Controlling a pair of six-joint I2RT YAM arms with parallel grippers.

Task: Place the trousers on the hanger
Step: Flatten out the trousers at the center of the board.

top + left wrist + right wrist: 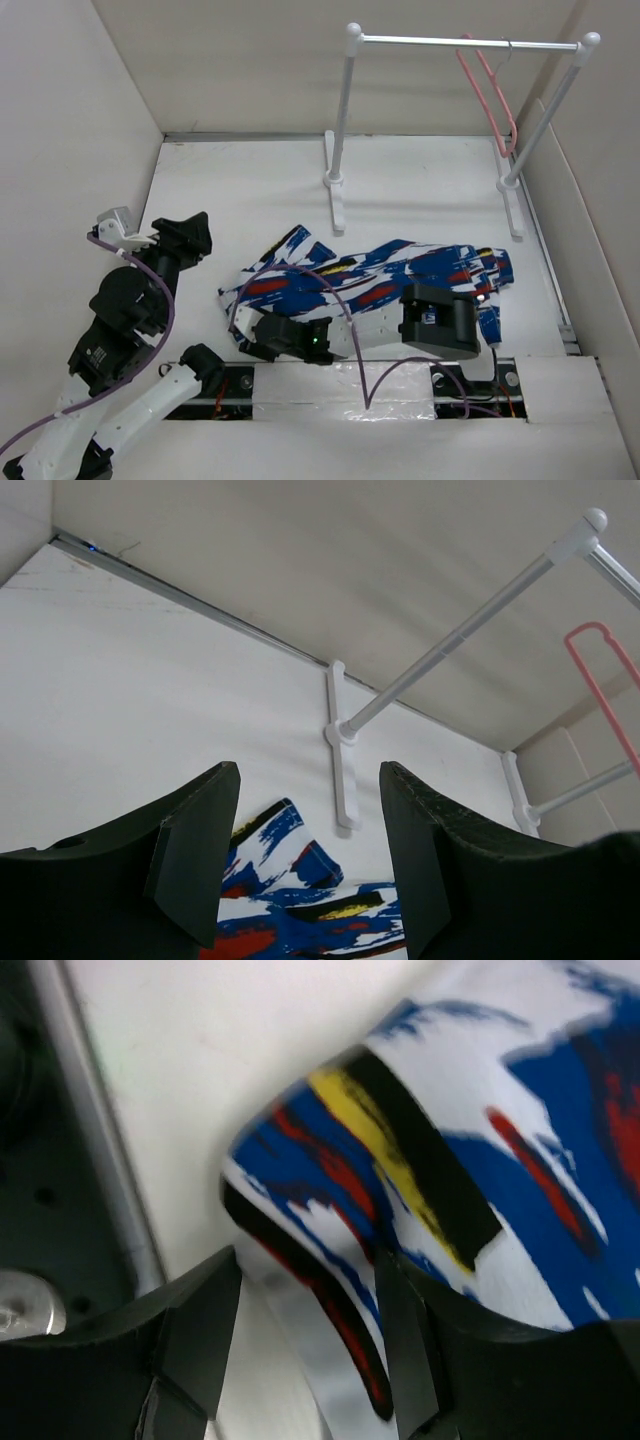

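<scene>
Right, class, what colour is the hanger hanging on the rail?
The hanger is pink; the top external view shows it best.

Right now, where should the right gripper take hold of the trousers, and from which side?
Probably the trousers by their rounded near edge at the left end. They lie flat on the table, so only that folded rim gives something to pinch. Come in low from the near side; the right gripper is open and lined up on it.

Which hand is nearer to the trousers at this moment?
Right. The right hand sits at the near-left edge of the trousers, fabric between its open fingers; the left hand hovers apart, over bare table to their left.
</scene>
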